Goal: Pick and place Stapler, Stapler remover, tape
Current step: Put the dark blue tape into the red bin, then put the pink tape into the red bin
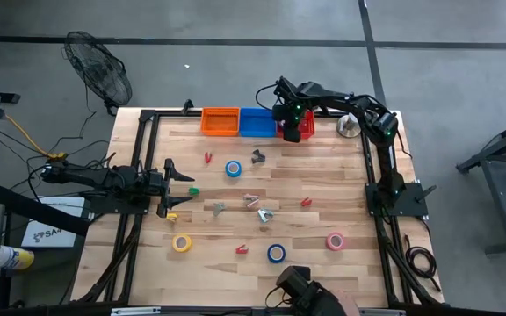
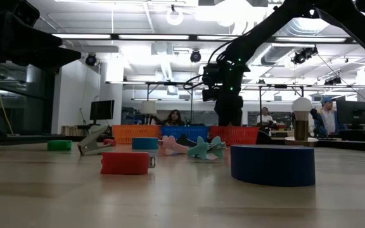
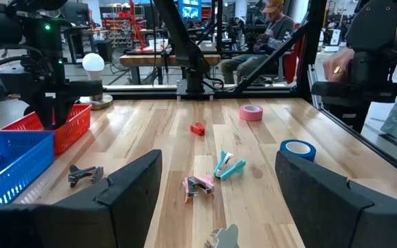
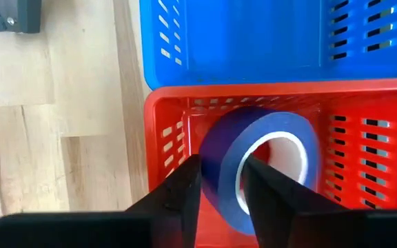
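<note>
High view: right hand (image 1: pixel 293 125) reaching over red basket (image 1: pixel 306 128) at worktop's far edge, fingers slightly parted astride blue tape roll (image 4: pixel 260 162); left hand (image 1: pixel 179 186) wide open, empty.

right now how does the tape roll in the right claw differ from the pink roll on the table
The blue tape roll stands on edge between the right claw's fingers over the red basket; the pink roll lies flat on the bare table, untouched. One is blue, the other pink. Both are rings with open centres.

The blue tape roll (image 4: pixel 260 165) is partly hidden behind the right hand (image 4: pixel 220 186).
</note>
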